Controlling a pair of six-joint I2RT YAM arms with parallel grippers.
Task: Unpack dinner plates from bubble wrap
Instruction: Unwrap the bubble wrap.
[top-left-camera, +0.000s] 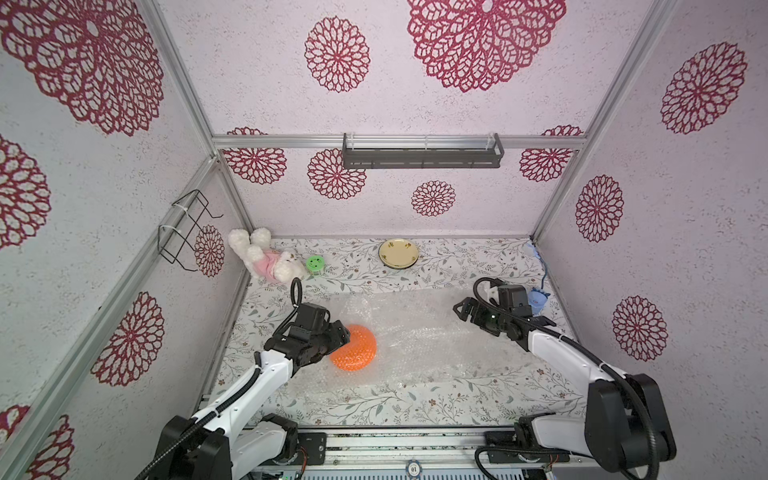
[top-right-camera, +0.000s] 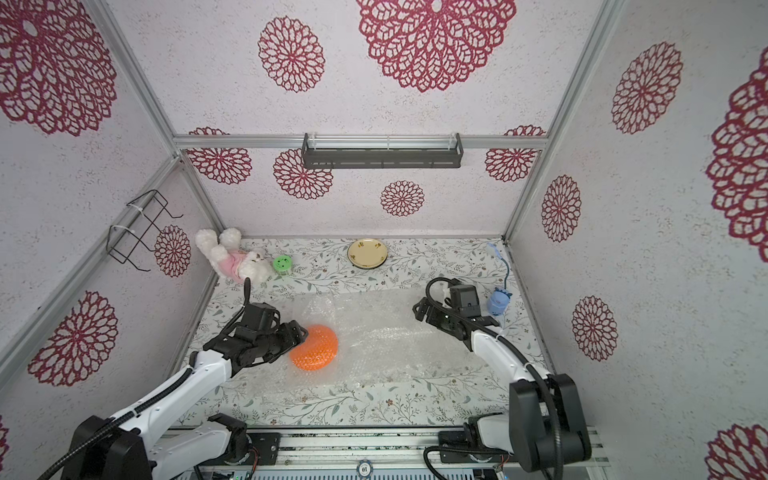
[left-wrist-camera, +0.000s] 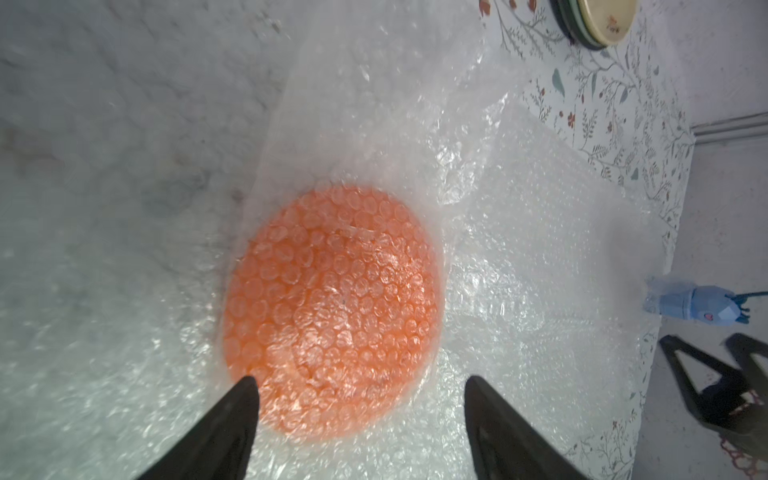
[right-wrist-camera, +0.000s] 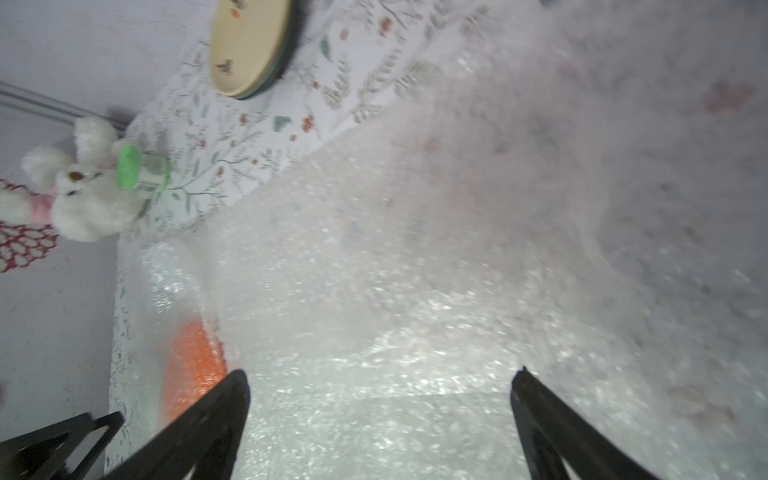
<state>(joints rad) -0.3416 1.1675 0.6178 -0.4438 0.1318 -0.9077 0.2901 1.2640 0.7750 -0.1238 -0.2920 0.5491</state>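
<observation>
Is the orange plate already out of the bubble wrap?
No, in the left wrist view the orange plate lies under the bubble wrap, whose bubbles cover its whole face.

Under your left pincer (left-wrist-camera: 359, 378) the bubble wrap (left-wrist-camera: 519, 249) looks like thin clear plastic, shiny and pebbled with small air cells that catch white glints. Through it, just ahead of that pincer, the orange plate (left-wrist-camera: 332, 311) shows as a bumpy, pebbled surface. The fingers (left-wrist-camera: 224, 428) are black, matt and hard-looking. Far beyond the right pincer (right-wrist-camera: 380, 370), the cream plate (right-wrist-camera: 245, 45) has a smooth, glazed-looking sheen, the plush rabbit (right-wrist-camera: 83, 203) is fluffy white cloth, and the counter (right-wrist-camera: 257, 137) carries a flat, matt floral print. The arm shells (top-left-camera: 266, 374) behind both pincers are glossy white plastic.
</observation>
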